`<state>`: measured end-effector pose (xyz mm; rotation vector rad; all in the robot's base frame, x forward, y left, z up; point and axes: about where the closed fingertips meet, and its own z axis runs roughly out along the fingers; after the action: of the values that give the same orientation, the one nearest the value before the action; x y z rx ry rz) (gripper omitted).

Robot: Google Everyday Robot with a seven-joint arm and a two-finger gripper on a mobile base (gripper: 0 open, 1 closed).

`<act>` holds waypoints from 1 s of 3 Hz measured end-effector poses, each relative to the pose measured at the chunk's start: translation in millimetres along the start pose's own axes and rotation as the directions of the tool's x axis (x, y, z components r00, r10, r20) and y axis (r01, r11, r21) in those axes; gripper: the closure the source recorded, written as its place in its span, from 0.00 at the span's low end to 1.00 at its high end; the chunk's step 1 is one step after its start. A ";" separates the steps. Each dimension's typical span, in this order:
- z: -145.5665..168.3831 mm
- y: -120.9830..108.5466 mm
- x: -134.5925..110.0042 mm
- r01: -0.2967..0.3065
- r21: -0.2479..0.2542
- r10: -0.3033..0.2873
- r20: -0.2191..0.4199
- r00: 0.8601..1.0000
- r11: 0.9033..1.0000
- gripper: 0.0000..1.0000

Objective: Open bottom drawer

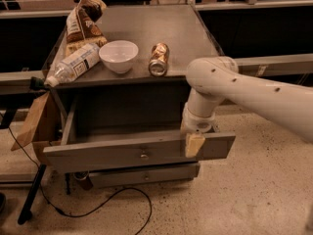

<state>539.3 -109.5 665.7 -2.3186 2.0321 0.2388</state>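
Observation:
A grey cabinet (137, 28) has a drawer pulled far out; its front panel (122, 153) carries a small knob (143, 155) and the inside looks empty. Below it sits a lower drawer front (146, 176), pushed in and only slightly proud of the cabinet. My gripper (194, 143) hangs from the white arm (244, 92) and sits on the top edge of the open drawer's front panel, towards its right end. Its tan tip lies over the panel's outer face.
On the cabinet top lie a plastic bottle (73, 65), a white bowl (119, 56), a can on its side (159, 59) and a brown snack bag (80, 21). A cardboard flap (34, 121) hangs at the left. A black cable (98, 209) runs over the floor.

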 end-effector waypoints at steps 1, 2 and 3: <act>-5.2 27.5 5.9 0.070 -0.014 -0.070 0.004 0.998 0.997 0.00; -9.4 46.5 -4.8 0.108 -0.007 -0.107 0.029 0.994 0.994 0.00; -10.9 63.8 -29.8 0.151 -0.016 -0.150 0.044 0.988 0.988 0.17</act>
<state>473.5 -90.5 685.0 -2.4412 1.8330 0.2987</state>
